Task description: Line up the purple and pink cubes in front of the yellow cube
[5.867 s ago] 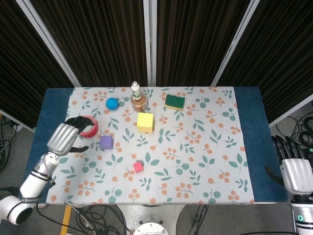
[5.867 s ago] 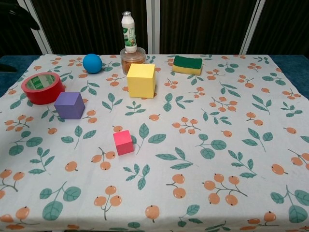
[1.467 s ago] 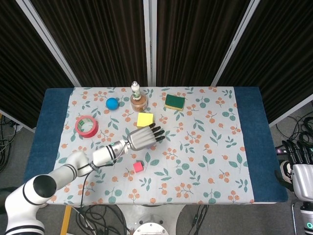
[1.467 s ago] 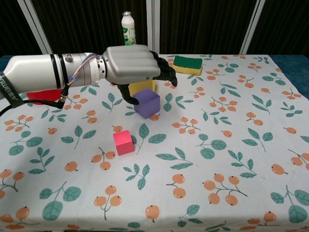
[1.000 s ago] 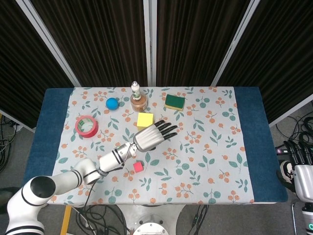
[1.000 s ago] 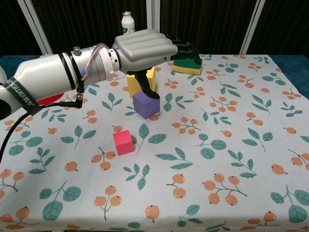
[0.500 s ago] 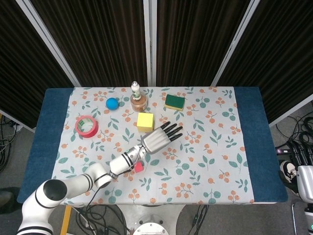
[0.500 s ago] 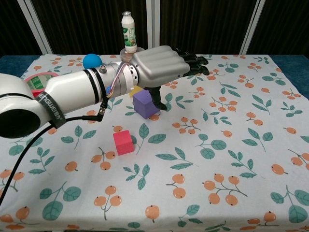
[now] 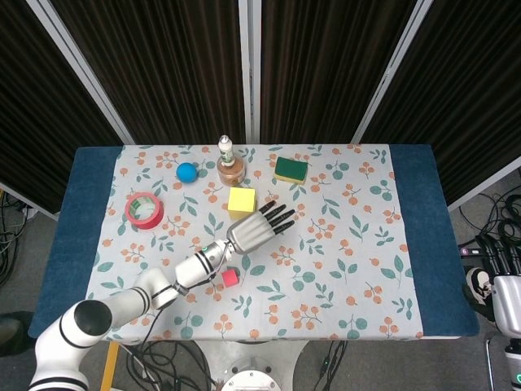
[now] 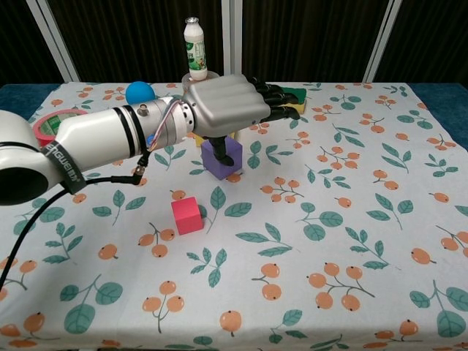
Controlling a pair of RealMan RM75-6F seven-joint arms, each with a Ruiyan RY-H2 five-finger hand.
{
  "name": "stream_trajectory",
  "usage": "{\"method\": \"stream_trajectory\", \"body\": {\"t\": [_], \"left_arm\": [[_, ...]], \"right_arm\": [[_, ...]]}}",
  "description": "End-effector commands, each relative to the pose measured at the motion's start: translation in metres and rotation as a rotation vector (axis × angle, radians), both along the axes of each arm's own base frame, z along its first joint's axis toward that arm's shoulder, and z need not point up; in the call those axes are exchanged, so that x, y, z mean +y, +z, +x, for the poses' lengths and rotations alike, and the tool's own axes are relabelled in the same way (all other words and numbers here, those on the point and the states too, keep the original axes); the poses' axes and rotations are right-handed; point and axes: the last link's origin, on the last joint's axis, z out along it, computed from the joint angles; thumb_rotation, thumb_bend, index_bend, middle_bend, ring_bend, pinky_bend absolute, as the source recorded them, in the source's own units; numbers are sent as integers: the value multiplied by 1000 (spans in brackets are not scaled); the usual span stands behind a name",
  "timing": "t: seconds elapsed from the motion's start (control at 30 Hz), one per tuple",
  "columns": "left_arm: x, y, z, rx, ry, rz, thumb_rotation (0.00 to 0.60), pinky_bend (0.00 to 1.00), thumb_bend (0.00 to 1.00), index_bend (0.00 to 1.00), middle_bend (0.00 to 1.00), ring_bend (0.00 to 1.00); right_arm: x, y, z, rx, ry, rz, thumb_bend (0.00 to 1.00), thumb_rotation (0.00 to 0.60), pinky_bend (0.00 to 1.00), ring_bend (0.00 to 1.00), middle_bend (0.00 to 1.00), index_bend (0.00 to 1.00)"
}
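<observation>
The yellow cube (image 9: 241,201) stands mid-table behind my left hand (image 9: 253,230). In the chest view that hand (image 10: 227,104) hovers over the purple cube (image 10: 218,158), fingers stretched out flat to the right and the thumb hanging down against the cube's front face. The purple cube rests on the cloth just in front of the yellow cube, and the head view hides it under the hand. The pink cube (image 10: 187,215) (image 9: 230,278) lies apart, nearer and slightly left. My right hand (image 9: 506,291) hangs off the table's right edge, holding nothing.
A red tape roll (image 9: 144,210) lies at the left. A blue ball (image 9: 187,172), a white bottle (image 10: 194,57) on a brown jar (image 9: 231,170), and a green sponge (image 9: 291,169) stand along the back. The floral cloth (image 10: 329,219) is bare at the right.
The left hand carried the purple cube from beside the tape to in front of the yellow cube and let go. In the last half second it drew back slightly left.
</observation>
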Motion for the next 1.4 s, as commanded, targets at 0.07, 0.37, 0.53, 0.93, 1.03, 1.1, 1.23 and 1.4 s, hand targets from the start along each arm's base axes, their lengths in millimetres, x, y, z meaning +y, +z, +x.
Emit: {"method": "stream_trajectory", "body": {"t": [0.07, 0.37, 0.53, 0.93, 1.03, 1.1, 1.23, 1.4], "left_arm": [[0, 2, -7, 9, 8, 8, 600, 152, 16, 134, 52, 74], [2, 9, -21, 34, -5, 49, 600, 152, 16, 133, 52, 74], [1, 8, -28, 61, -15, 67, 600, 152, 16, 132, 49, 74], [4, 3, -25, 69, -27, 104, 600, 152, 16, 121, 27, 71], [8, 3, -26, 73, -14, 110, 600, 152, 15, 121, 27, 72], [10, 3, -27, 68, -1, 114, 600, 152, 15, 121, 26, 72], [13, 3, -29, 68, 8, 123, 600, 152, 16, 121, 27, 72], [14, 2, -29, 66, 18, 124, 600, 152, 16, 121, 26, 72]], "right_arm": [[0, 0, 0, 1, 1, -1, 202, 600, 102, 0, 66, 26], [2, 0, 1, 0, 4, -2, 205, 600, 102, 0, 62, 26], [2, 0, 1, -1, 6, -1, 203, 600, 102, 0, 61, 25], [3, 1, 2, 3, 5, -6, 199, 600, 102, 0, 59, 26], [3, 1, 2, 5, 2, -8, 200, 600, 102, 0, 58, 26], [3, 2, 1, 6, 0, -10, 203, 600, 102, 0, 58, 25], [3, 2, 1, 5, -3, -10, 205, 600, 102, 0, 58, 25], [3, 1, 1, 5, -3, -7, 202, 600, 102, 0, 58, 26]]}}
